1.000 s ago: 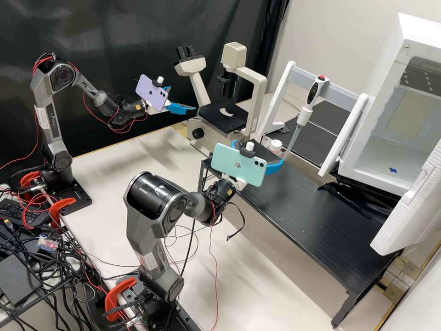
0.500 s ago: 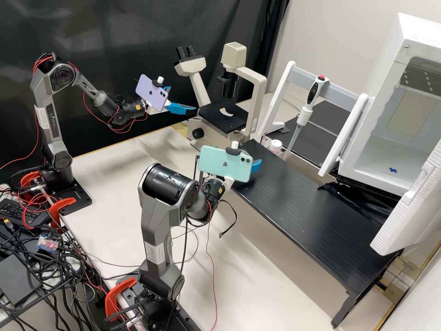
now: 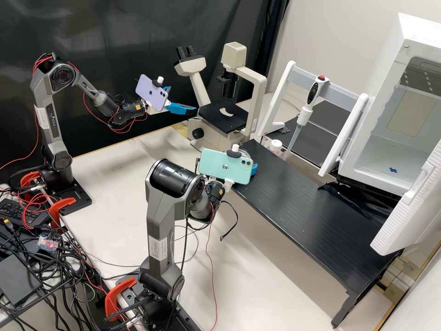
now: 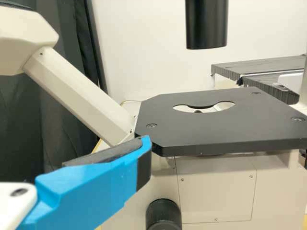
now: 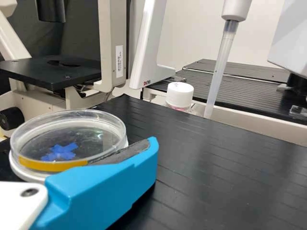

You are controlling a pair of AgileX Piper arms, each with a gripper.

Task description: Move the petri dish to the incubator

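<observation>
At the microscope end of the raised, black, grooved worktop (image 3: 317, 230), the round clear petri dish (image 5: 96, 136) sat level, close in at the right gripper (image 3: 254, 168), whose near side overlapped part of the rim in the right wrist view. A strip of yellow tape (image 5: 48, 166) ran along the dish's side, a blue cross-shaped mark (image 5: 59, 152) showed through it, and something white lay under it, whether its own base or a support I could not tell. Nor could I tell how far open the right gripper was, or whether it had a grip on the dish. The left gripper (image 3: 182, 101) was held up beside the cream-coloured microscope (image 3: 260, 92) with its blue fingers parted and nothing between them.

The step in hand looked to be the pick-up, with the carry and the placing left to do. The white box-shaped incubator (image 3: 385, 80) stood at the other end of the worktop, its ribbed white door (image 3: 411, 209) swung open, so the way in seemed ready. A blue cross (image 3: 393, 170) on its floor was probably the spot to aim for.

The next move called for a sure, gentle hold on the dish, then a level lift, since a tilt might have let it slip. From there the path wanted to run along the worktop, well below or in front of the hanging white pipette (image 3: 304, 116) and the small white-capped bottle (image 3: 275, 146), then past the door's edge and into the chamber. The left gripper seemed to have no part in that.
</observation>
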